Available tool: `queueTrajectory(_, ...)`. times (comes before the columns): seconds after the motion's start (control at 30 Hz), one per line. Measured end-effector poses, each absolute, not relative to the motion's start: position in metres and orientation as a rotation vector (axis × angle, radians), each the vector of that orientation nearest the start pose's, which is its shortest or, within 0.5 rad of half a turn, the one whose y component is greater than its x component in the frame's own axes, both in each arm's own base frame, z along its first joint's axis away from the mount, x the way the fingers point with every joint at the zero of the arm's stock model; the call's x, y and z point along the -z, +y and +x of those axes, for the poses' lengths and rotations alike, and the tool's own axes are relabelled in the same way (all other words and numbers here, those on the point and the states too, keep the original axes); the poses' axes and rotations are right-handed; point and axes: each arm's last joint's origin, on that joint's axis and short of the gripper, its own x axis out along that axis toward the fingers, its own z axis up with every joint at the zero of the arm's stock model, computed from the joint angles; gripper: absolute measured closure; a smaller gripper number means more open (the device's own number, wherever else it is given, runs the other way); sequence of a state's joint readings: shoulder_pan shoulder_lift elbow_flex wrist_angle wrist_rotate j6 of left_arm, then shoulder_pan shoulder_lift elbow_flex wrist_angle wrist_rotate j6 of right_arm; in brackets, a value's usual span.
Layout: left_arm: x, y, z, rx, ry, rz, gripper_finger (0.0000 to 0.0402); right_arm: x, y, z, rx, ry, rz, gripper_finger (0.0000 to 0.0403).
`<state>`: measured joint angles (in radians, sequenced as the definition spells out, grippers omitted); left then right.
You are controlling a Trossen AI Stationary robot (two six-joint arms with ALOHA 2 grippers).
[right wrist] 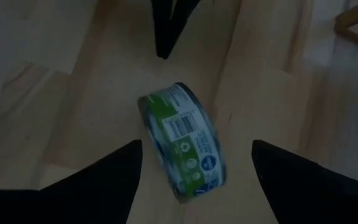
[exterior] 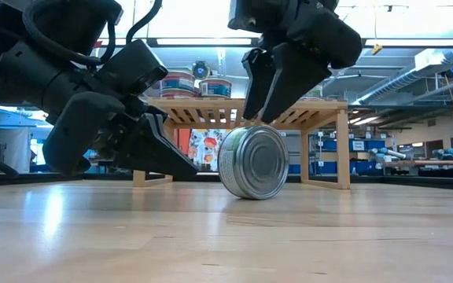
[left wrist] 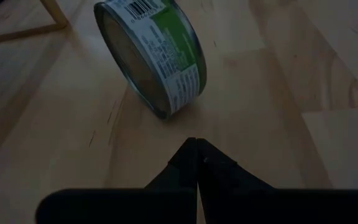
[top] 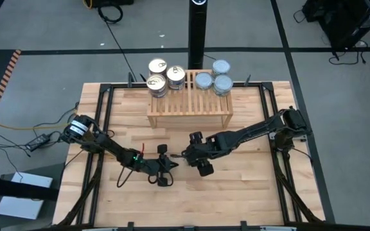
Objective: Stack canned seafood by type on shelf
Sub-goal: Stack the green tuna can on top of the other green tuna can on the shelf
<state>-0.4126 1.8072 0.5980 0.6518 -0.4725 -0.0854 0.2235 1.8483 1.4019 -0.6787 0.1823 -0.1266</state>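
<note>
High view shows you the low light-wood slatted shelf point(top: 189, 102) at the far middle of the wooden counter point(top: 249, 186), with tins gathered along its far edge; on the left two gold-cream pull-tab tins point(top: 157, 66) plus a silver-topped one just beside them, and on the right three pale blue-silver tins point(top: 221, 67); you count six up there, though any stacked beneath cannot be told from above.

One short round metal tin with a green label point(exterior: 254, 162) stands on its rim on the counter, in front of the shelf and between the two arms; it is the only one off the shelf that you can see.

Your right hand point(exterior: 266, 82) hangs directly above that tin with its fingers spread wide and nothing between them; in the right wrist view the tin point(right wrist: 182, 144) sits between the two dark fingers without touching either. Your left hand point(left wrist: 194, 155) lies low on the counter just left of the tin, fingers pressed together and holding nothing, its tip aimed at the tin point(left wrist: 154, 56).

The step in hand looks like picking up this last loose tin; since it stands on edge it may roll, so you would likely need to lower the right hand squarely over it, close on its flat faces or rim, then carry it to the matching pile.
</note>
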Motion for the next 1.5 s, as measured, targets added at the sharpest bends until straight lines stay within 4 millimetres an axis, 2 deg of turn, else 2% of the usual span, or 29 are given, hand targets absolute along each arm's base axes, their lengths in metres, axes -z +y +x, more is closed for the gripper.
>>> queueTrajectory(0.27,-0.103,-0.11,0.284,-0.076,0.501,0.154,0.0396,-0.219,0.073,0.375,-0.132,1.095,-0.304,0.0103)
queueTrajectory(0.57,-0.103,-0.11,0.283,-0.073,0.504,0.154,0.0396,-0.191,0.071,0.384,-0.172,1.16,-0.314,0.0108)
queueTrajectory(0.67,-0.102,-0.11,0.283,-0.073,0.511,0.158,0.0396,-0.188,0.071,0.384,-0.173,1.173,-0.315,0.0111)
queueTrajectory(0.83,-0.102,-0.11,0.283,-0.073,0.514,0.159,0.0396,-0.19,0.071,0.384,-0.174,1.163,-0.313,0.0137)
queueTrajectory(1.3,-0.102,-0.11,0.283,-0.074,0.514,0.156,0.0396,-0.192,0.075,0.384,-0.221,1.165,-0.288,0.0248)
queueTrajectory(1.4,-0.102,-0.11,0.283,-0.074,0.514,0.156,0.0396,-0.203,0.078,0.384,-0.212,1.191,-0.308,0.025)
queueTrajectory(1.5,-0.102,-0.11,0.283,-0.074,0.514,0.156,0.0396,-0.223,0.083,0.386,-0.138,1.189,-0.375,0.0244)
